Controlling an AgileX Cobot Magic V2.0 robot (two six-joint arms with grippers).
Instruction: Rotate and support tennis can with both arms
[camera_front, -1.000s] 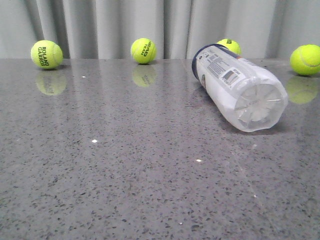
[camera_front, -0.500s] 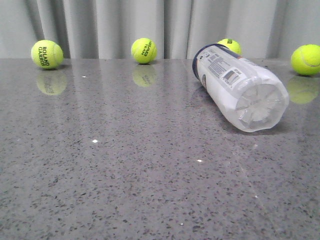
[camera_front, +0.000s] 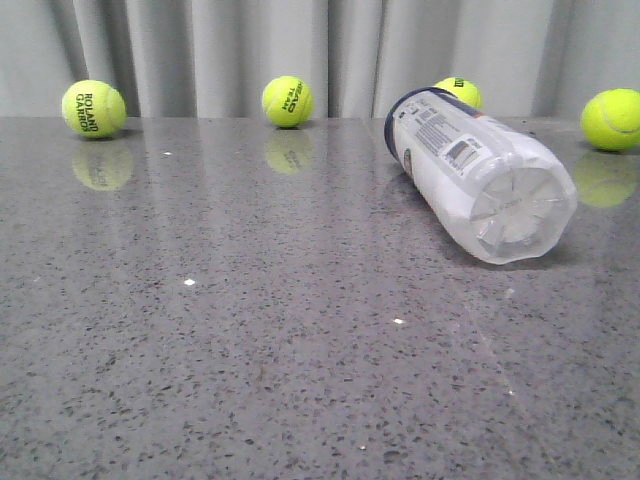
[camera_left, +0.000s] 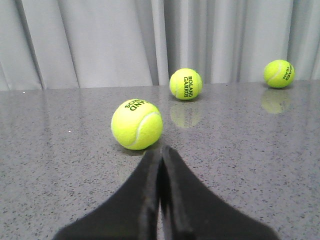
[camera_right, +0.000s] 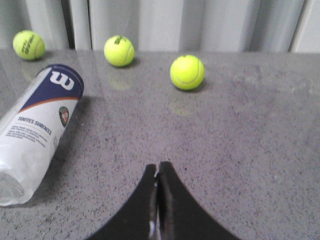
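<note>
Tennis can (camera_front: 478, 184) lying on its side on the grey speckled surface (camera_front: 250, 350), toward 2 o'clock in the front view. Clear plastic tube, white label, barcode facing up, dark blue rim at the far end, moulded clear base at the near end. Seen from the right wrist (camera_right: 39, 127): navy patch with a white logo, orange stripe, small round emblem, printed text. Long axis slanted, base toward 5 o'clock, rim toward 11 o'clock in the front view. Touched by neither hand. Left hand (camera_left: 160, 160) closed, fingers pressed together, empty, just short of a yellow ball (camera_left: 136, 124). Right hand (camera_right: 157, 172) closed too, holding nothing, well apart from the can. More yellow balls along the curtain (camera_front: 300, 50).
</note>
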